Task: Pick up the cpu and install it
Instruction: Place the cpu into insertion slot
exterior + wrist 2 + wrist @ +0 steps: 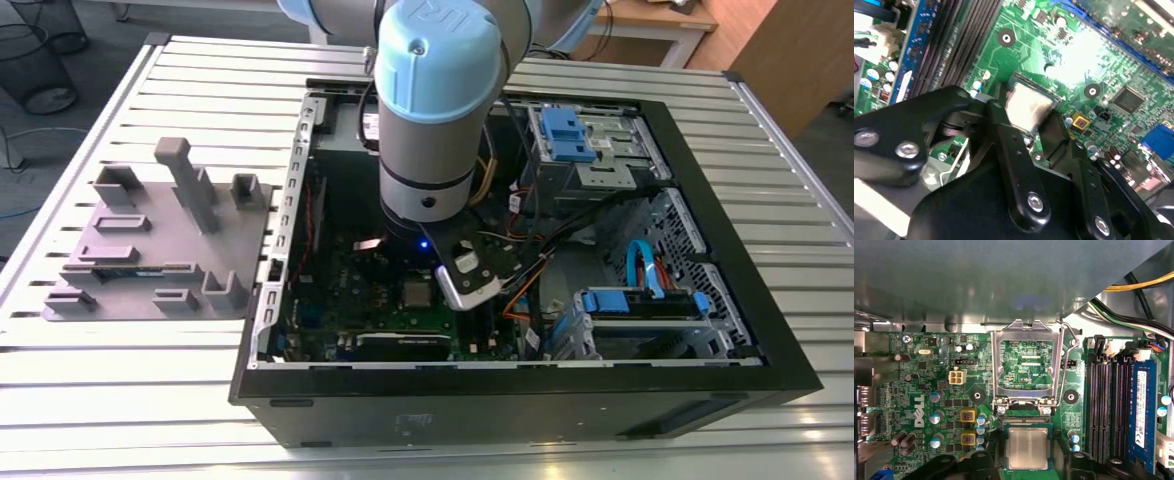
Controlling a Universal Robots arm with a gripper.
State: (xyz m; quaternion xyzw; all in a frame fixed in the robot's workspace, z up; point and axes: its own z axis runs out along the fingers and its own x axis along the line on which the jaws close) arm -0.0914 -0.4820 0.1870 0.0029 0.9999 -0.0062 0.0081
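My gripper (1028, 120) is clamped on the cpu (1026, 105) by two opposite edges (socket lid (1026, 365) open beside it); light, stiff, slick-topped, probably delicate underneath, so edges only.

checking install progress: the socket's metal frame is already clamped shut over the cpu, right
No, the metal frame is swung open, clear of the cpu, whose silver top lies bare at the socket. The first wrist view shows it.

cpu (1026, 448) top: silver-grey metal, soft sheen | socket frame (1024, 332): bright bare metal | motherboard (914, 385): glossy green | gripper (1026, 117): smooth matt black | computer case (534, 400): matt black | table (107, 400): ribbed pale metal
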